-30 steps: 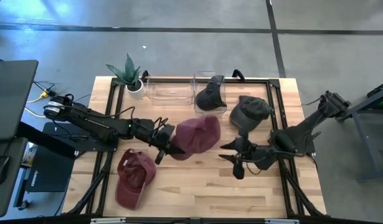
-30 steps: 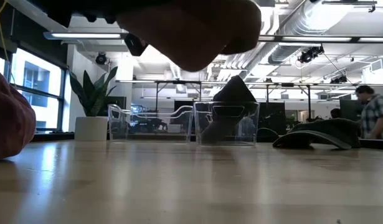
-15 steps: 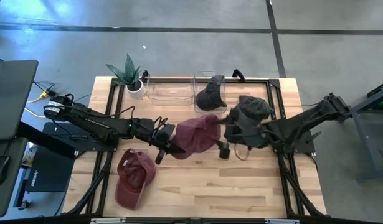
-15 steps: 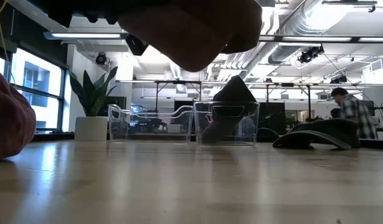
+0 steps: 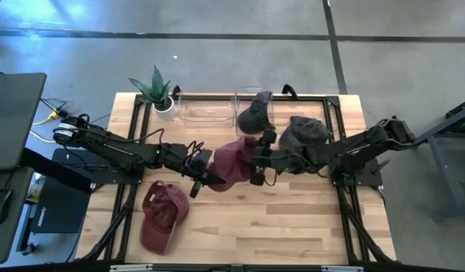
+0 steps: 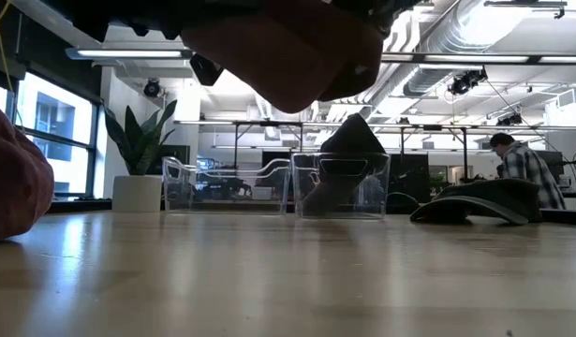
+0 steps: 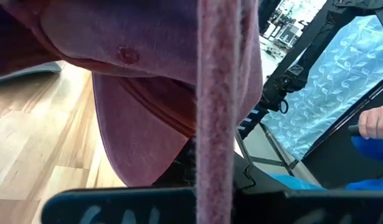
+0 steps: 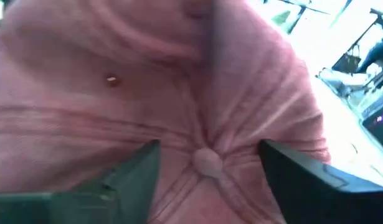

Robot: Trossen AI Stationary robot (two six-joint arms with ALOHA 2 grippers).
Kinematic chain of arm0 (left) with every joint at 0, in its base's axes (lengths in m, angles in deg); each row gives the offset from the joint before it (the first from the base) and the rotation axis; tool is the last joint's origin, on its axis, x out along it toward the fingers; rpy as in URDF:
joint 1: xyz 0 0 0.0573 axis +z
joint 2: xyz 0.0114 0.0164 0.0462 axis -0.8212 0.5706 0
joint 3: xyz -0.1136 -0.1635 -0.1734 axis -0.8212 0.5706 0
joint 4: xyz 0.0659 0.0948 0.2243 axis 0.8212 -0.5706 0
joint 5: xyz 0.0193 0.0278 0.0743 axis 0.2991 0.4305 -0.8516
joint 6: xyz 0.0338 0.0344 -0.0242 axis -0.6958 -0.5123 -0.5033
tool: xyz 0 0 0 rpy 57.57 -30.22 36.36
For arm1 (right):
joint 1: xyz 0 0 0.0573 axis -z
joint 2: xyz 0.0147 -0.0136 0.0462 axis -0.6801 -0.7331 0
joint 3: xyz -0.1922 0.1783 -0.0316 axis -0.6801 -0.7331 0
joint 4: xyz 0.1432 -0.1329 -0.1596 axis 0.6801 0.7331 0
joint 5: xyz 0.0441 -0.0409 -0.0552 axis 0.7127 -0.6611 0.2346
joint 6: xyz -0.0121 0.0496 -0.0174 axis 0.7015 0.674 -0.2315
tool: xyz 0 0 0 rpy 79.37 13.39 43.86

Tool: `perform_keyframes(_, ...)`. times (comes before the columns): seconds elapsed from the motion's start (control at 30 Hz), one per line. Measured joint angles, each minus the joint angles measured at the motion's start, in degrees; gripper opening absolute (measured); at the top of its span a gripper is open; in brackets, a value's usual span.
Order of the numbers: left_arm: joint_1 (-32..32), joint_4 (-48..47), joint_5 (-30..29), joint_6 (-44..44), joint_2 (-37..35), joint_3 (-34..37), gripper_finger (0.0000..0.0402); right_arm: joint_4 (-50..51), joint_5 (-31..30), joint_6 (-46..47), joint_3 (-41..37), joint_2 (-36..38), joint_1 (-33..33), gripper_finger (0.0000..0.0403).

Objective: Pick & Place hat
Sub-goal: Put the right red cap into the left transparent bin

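Four hats were visible: two maroon, two dark. The left gripper [image 5: 200, 180] was clenched on the rim of the held maroon hat [image 5: 230, 162], raised above the table [image 5: 292, 227] centre. The right gripper [image 5: 256, 161], fingers spread, pressed against that hat's crown from 3 o'clock. The second maroon hat [image 5: 161, 215] lay at 7 o'clock. One dark hat [image 5: 255, 115] sat in a clear bin [image 5: 247, 97] at 12 o'clock; the other dark hat [image 5: 304, 134] lay at 2 o'clock.
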Motion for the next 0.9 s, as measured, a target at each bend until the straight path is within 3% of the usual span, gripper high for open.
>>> perform_keyframes(0.27,0.00,0.00,-0.42,-0.35,0.00,0.00,0.0002,-0.24,8.48,-1.12,0.02,-1.17,3.44,0.0099)
perform_keyframes(0.43,0.00,-0.27,-0.42,-1.17,0.01,0.02,0.0002,0.25,9.04,-3.80,0.02,-2.69,2.90,0.0018)
perform_keyframes(0.57,-0.02,-0.92,-0.02,-1.56,0.02,0.02,0.0002,2.60,8.89,-1.82,0.02,-0.81,0.75,0.0016)
perform_keyframes(0.73,-0.02,-3.89,2.25,-4.06,0.02,0.02,0.0002,15.80,12.18,7.07,5.05,4.56,-2.45,0.0004)
perform_keyframes(0.8,-0.02,-4.94,4.94,-6.36,0.01,0.02,0.0002,19.80,17.22,10.58,8.22,6.18,-3.78,0.0005)
perform_keyframes(0.9,-0.05,-5.52,8.02,-10.14,0.00,0.02,0.0002,18.95,31.03,14.66,11.86,7.43,-4.54,0.0008)
